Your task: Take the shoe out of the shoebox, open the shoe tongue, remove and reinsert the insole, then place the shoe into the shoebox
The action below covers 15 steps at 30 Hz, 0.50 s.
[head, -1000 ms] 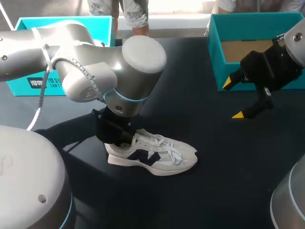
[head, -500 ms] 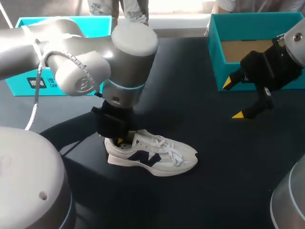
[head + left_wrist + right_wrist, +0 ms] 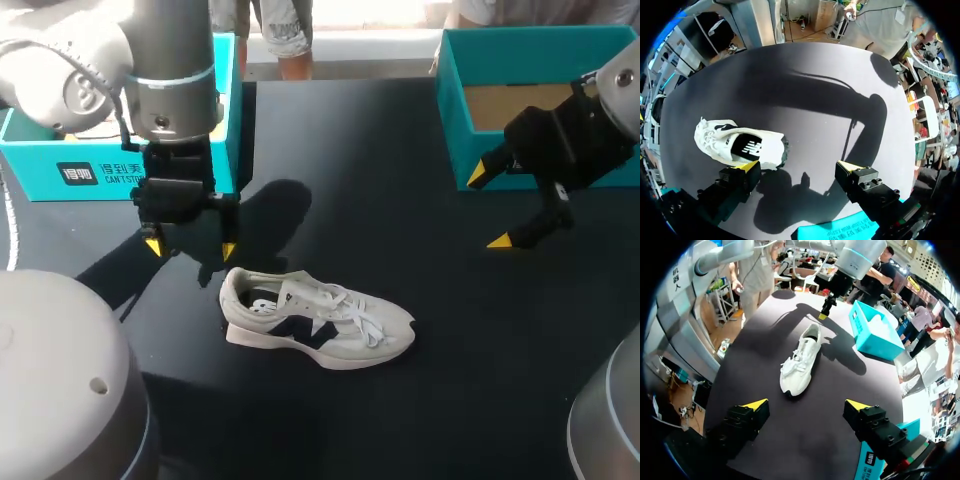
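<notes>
A white sneaker (image 3: 330, 322) with a navy side mark stands on its sole in the middle of the black table, heel to the left. Its dark insole with a white print shows through the opening. My left gripper (image 3: 189, 248) hangs open just left of and behind the heel, touching nothing. From the left wrist view the shoe (image 3: 737, 146) lies ahead of one finger of that open gripper (image 3: 799, 166). My right gripper (image 3: 490, 208) stays open at the right, beside the teal shoebox (image 3: 452, 110). Its wrist view shows the shoe (image 3: 801, 357) well ahead of the gripper (image 3: 806, 405).
A second teal box part (image 3: 110, 165) lies at the back left behind my left arm, and it also shows as the teal box (image 3: 874, 330) in the right wrist view. Bare black tabletop (image 3: 420, 420) surrounds the shoe.
My left gripper has opened, let go at the shoe's heel, and drawn up and back to the left. The shoe stays in place. The right arm has not moved.
</notes>
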Available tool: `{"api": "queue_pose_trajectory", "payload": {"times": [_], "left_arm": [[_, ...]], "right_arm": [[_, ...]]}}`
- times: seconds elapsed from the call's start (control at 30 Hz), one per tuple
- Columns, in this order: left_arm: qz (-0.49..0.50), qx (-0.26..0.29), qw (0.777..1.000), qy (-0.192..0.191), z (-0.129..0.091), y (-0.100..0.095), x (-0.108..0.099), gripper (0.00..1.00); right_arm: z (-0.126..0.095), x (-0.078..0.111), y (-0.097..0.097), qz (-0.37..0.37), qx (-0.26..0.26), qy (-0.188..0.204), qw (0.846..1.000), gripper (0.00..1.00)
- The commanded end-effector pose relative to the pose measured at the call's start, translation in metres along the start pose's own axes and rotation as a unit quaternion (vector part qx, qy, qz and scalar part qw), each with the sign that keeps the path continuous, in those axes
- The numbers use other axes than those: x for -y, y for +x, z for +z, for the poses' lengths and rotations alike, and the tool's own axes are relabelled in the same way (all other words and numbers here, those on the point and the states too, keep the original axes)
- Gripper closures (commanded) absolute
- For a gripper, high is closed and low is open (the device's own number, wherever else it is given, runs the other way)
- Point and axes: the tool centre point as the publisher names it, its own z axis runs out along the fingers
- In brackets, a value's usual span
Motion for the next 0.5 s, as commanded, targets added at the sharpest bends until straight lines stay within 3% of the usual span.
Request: {"api": "queue_pose_trajectory", "payload": {"times": [0.03, 0.37, 0.5], "left_arm": [[-0.086, 0.207, 0.970, 0.091, 0.002, 0.019, -0.007, 0.00], [-0.086, 0.207, 0.970, 0.091, 0.002, 0.019, -0.007, 0.00], [-0.165, 0.267, 0.939, 0.141, -0.006, 0.035, -0.004, 0.00]], "right_arm": [[0.001, 0.000, -0.001, 0.000, -0.001, 0.001, 1.000, 0.00], [0.001, 0.000, -0.001, 0.000, -0.001, 0.001, 1.000, 0.00], [0.001, 0.000, -0.001, 0.000, -0.001, 0.001, 1.000, 0.00]]}}
